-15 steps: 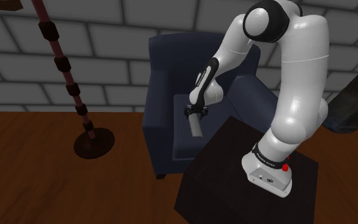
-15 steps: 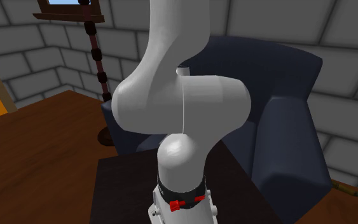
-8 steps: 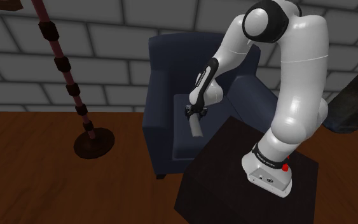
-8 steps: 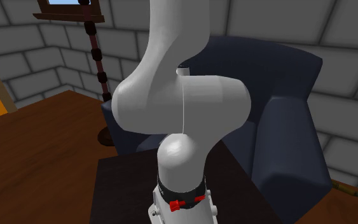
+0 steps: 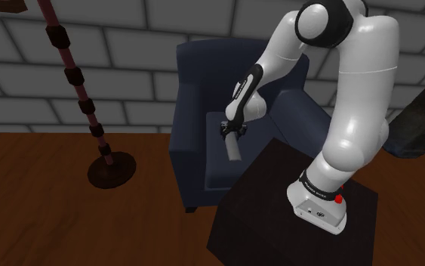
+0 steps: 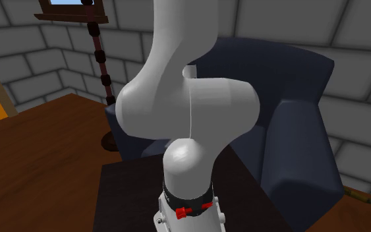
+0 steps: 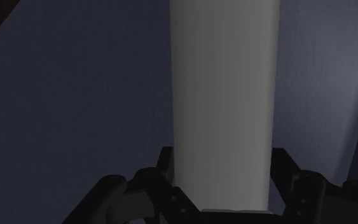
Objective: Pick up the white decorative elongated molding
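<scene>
Clasping grey molding [image 7: 225,76], black tool [image 7: 222,162], navy armchair seat [image 5: 212,168] behind.

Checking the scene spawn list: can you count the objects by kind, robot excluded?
Armchair, dark blue: 1
Pole stand, dark red, round base: 1
Molding, pale grey, clasped in the gripper: 1
Black box under the arm: 1
Dark column-like object, right edge: 1
Total: at least 5
</scene>
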